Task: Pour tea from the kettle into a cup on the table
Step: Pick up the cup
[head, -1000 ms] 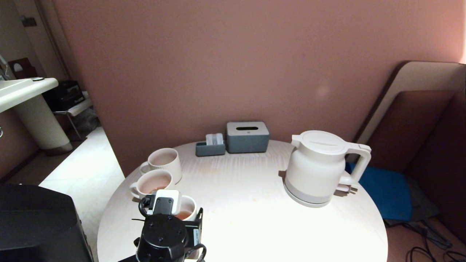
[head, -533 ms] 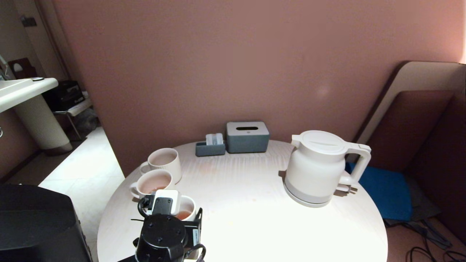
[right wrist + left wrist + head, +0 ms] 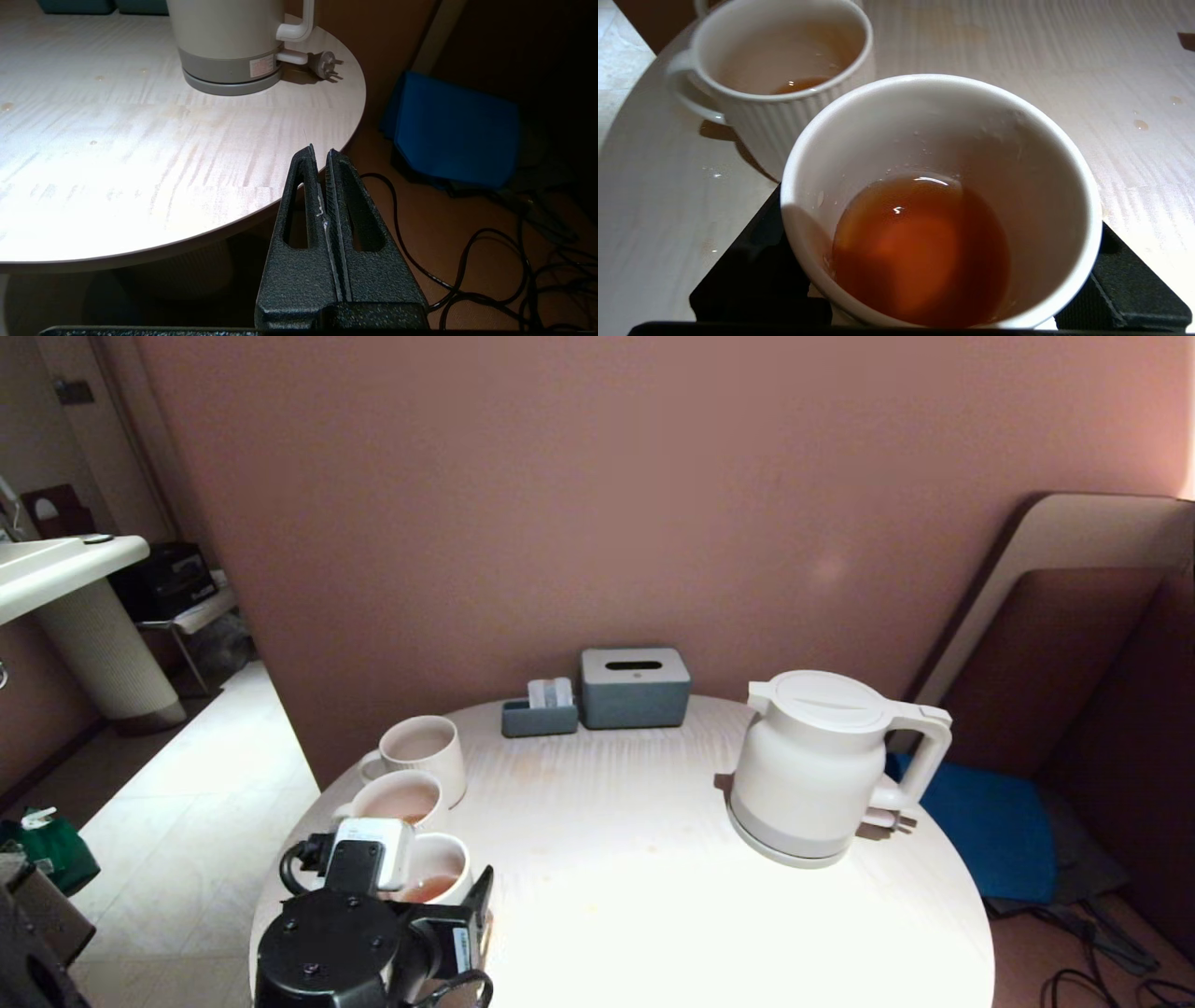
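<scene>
Basically clamped around the cup (image 3: 941,205) at the near left edge of the table (image 3: 653,877), left gripper (image 3: 425,919), tea (image 3: 920,252) sitting inside. Just past it, 2 mugs (image 3: 401,800). Way off right, kettle (image 3: 812,765) upright. Right gripper (image 3: 321,158) pressed together, beside the table edge.

One kettle (image 3: 812,765), two ribbed mugs (image 3: 422,754), one cup (image 3: 439,873), one tissue box (image 3: 635,687)

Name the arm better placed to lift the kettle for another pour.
Right. The kettle stands on the table's right side, handle turned right, and the right tool hangs shut and empty just off that edge. The left tool is busy around the cup at the far left.
</scene>
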